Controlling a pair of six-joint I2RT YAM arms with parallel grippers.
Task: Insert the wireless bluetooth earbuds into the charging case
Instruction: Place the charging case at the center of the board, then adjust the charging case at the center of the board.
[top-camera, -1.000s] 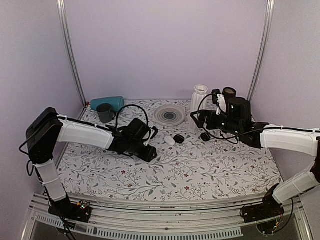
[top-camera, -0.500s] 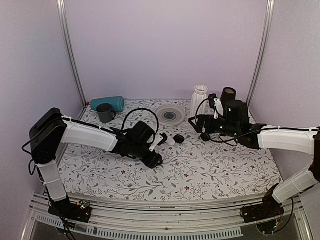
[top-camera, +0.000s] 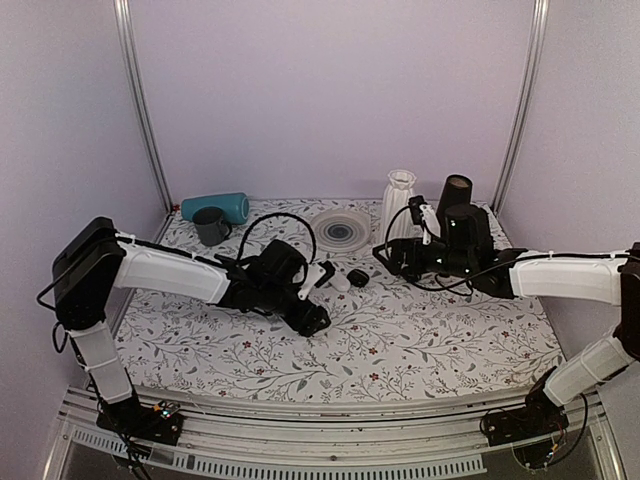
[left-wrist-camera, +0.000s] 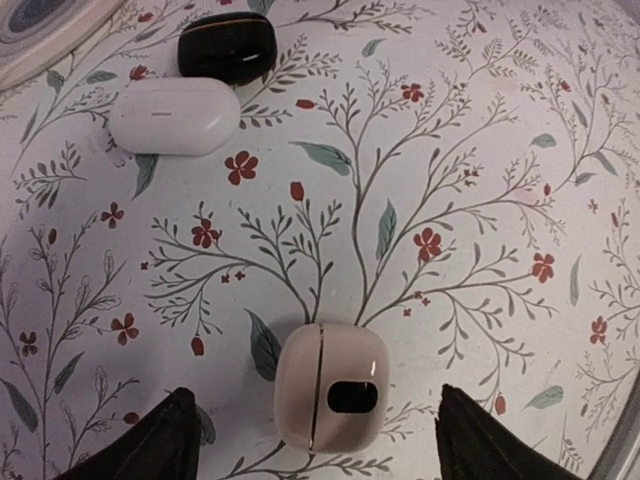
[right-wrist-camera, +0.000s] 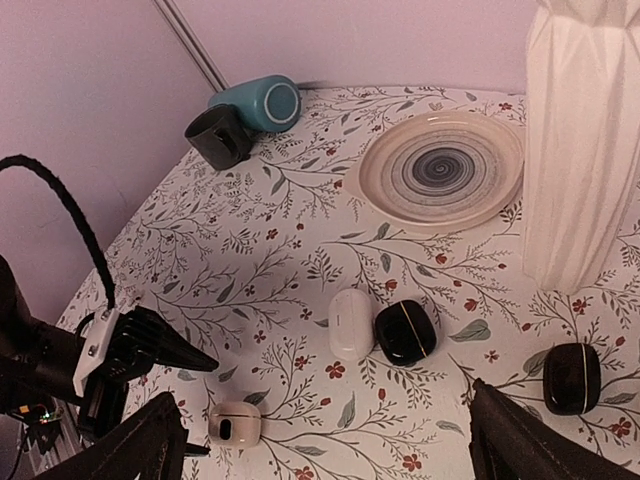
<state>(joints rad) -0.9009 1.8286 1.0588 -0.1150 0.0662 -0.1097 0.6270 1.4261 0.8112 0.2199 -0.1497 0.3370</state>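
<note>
Jaws of the left gripper apart, either side of the closed charging case, not touching it; case flat on the table, left of centre. Jaws of the right gripper spread wide, empty, high over the right of the table.

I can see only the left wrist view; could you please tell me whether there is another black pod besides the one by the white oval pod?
Observer: Yes, a second black pod lies near the foot of the white vase.
Operator: Thanks. Is the right hand holding anything?
Observer: No, it is open and holds nothing.
Operator: Is anything at the far left?
Observer: A dark mug stands beside a teal cylinder lying on its side.
</note>
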